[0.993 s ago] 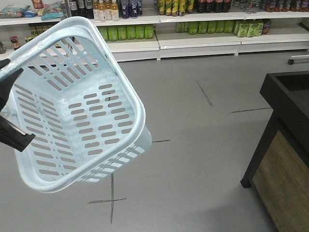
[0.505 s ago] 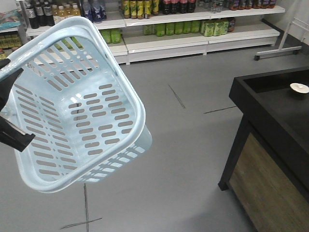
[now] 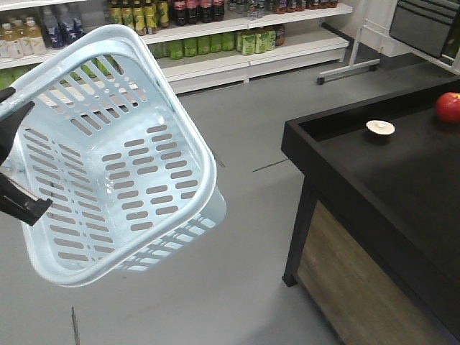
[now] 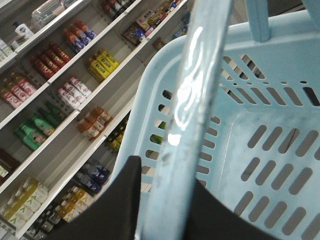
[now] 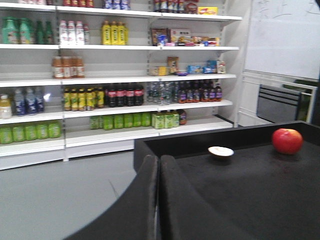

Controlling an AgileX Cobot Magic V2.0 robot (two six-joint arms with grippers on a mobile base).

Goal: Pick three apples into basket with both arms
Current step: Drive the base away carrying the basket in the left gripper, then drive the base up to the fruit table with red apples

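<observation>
Black left fingers (image 4: 120,205) around basket handle (image 4: 185,115)

The left gripper (image 3: 41,154) is fitted with matte black, wedge-shaped fingers (image 3: 21,203). The right gripper (image 5: 159,160) is built of two smooth black blades (image 5: 137,205) with rounded tips.
</observation>
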